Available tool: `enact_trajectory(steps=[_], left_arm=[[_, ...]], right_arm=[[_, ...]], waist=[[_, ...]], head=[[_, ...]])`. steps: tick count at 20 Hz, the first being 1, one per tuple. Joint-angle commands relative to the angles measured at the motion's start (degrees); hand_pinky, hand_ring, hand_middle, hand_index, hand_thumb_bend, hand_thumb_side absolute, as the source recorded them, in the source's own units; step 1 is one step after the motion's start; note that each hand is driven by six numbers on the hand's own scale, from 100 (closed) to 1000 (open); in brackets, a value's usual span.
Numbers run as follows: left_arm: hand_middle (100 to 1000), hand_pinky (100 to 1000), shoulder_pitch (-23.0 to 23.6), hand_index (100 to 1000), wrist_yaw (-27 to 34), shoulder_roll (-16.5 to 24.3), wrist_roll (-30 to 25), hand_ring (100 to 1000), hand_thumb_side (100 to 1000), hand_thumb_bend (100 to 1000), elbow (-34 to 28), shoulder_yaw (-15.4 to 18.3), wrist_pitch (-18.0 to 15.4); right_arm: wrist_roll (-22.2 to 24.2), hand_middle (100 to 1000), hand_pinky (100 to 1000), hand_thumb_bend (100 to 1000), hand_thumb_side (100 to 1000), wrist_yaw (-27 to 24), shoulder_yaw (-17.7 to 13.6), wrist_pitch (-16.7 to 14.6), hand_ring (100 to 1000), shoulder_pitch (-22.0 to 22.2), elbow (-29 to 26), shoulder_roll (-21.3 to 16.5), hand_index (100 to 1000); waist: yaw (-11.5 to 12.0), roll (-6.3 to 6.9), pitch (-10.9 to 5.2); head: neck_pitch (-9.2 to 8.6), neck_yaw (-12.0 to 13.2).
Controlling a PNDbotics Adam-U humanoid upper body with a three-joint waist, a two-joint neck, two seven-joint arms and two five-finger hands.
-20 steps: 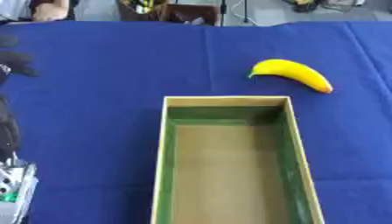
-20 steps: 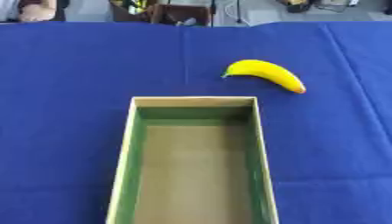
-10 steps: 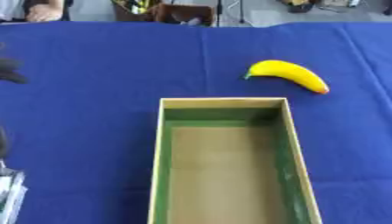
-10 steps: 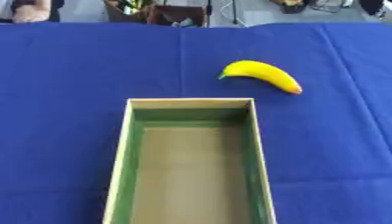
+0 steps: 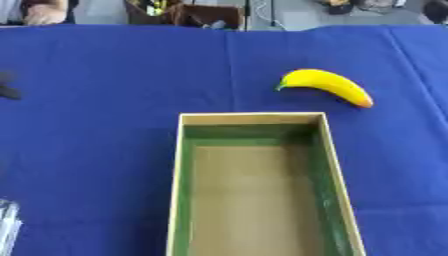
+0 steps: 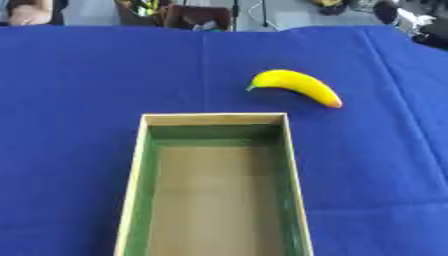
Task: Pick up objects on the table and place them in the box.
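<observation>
The banana [image 6: 296, 86] lies on its side on the bench [image 6: 79, 80], beyond the far right corner of the box [image 5: 185, 165] and a little to the right of it. It sits near that corner but apart from it, with a strip of blue cloth showing between the two. Its green stem end points left and toward the box's far wall; its orange-tipped end points right and slightly nearer. Its curve arches away from the box.

The box is a long open tray with pale wooden rims, green inner walls and a brown floor. It runs from the middle of the bench toward the near edge, where it is cut off by the bottom of both views. Nothing lies inside it.

Nothing stands between the banana and the box; the cloth around the fruit is bare blue, with a faint crease running from the far edge down toward the box's far wall.

Well to the left of the box, at the left border of the left eye view, a small dark shape [image 5: 7, 90] shows on the cloth; what it is cannot be told. At the lower left corner of that view, left of the box's near end, a sliver of silvery material [image 5: 7, 227] shows.

No robot hand shows whole in either view, so whether the fingers are spread or closed cannot be told.
</observation>
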Motion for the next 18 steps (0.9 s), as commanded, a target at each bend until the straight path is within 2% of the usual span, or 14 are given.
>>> enact_trajectory(steps=[1, 7, 10, 18], left_arm=[[610, 445, -0.50, 823, 0.14, 0.78, -0.26, 552, 1000, 100, -0.97, -0.17, -0.06], [611, 445, -0.63, 824, 0.20, 0.64, -0.34, 550, 1000, 100, -0.97, -0.25, -0.06], [611, 445, -0.62, 824, 0.19, 0.59, -0.37, 549, 1000, 100, -0.97, -0.27, -0.03], [611, 445, -0.72, 824, 0.03, 0.44, -0.46, 547, 1000, 100, -0.97, -0.38, 0.06]], right_arm=[[0.66, 741, 748, 508, 960, 0.83, 0.07, -0.39, 745, -1.73, 0.37, -0.49, 839], [2.18, 744, 750, 516, 956, 1.56, 1.55, -1.40, 748, -3.01, 0.57, 0.89, 840], [3.27, 750, 755, 580, 941, 2.30, 1.92, -1.62, 755, -3.00, 0.86, 1.13, 841], [7.06, 743, 779, 630, 843, 9.52, 1.71, 0.49, 771, -2.80, 1.88, 1.06, 847]], waist=[[0.12, -0.12, -1.01], [0.47, -0.17, -0.76], [0.62, -0.21, -0.54], [0.74, -0.30, 0.02]], head=[[-0.71, -0.25], [-1.13, -0.51], [-1.32, -0.66], [-1.62, -0.60]])
